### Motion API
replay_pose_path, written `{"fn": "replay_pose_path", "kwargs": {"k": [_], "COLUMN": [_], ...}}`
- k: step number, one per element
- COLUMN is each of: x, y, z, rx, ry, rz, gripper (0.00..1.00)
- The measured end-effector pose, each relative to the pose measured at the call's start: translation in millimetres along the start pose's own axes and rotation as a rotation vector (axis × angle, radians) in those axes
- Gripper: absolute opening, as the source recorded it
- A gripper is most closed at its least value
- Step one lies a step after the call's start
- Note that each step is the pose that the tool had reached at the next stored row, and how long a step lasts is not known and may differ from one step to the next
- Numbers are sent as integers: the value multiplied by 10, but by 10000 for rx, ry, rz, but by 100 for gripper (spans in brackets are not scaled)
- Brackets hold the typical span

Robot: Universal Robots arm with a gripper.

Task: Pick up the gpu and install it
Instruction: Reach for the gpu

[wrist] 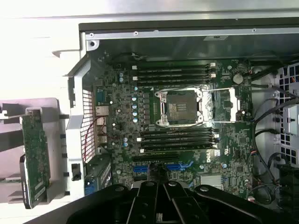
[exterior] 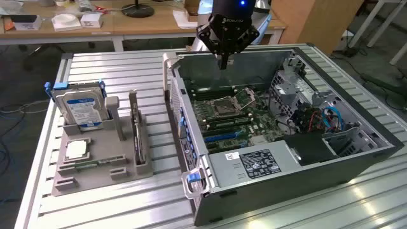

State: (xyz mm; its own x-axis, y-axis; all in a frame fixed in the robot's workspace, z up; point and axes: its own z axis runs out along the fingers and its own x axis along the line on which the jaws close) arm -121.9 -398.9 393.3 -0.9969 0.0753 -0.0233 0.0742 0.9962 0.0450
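Exterior view, gripper [exterior: 222, 63]: we see its fingers pressed together on nothing, hanging over the open computer case [exterior: 286, 195] near its far wall.
Exterior view, gpu [exterior: 137, 129]: we find it standing on edge in the grey holder [exterior: 95, 174], along the holder's edge nearest the case.
Wrist view, gripper [wrist: 157, 186]: closed and empty, above the motherboard [wrist: 121, 107].
Wrist view, gpu [wrist: 36, 149]: green face showing, outside the case's vented wall.

gpu [exterior: 136, 129] on edge in grey holder [exterior: 95, 172]
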Motion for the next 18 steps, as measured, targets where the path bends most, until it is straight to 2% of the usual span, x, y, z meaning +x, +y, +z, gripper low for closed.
{"fn": "replay_pose_path", "kwargs": {"k": [8,18], "x": [6,122], "y": [0,-9], "z": [0,-3], "rx": [0,0], "ry": [0,0], "rz": [1,0], "gripper": [10,10]}}
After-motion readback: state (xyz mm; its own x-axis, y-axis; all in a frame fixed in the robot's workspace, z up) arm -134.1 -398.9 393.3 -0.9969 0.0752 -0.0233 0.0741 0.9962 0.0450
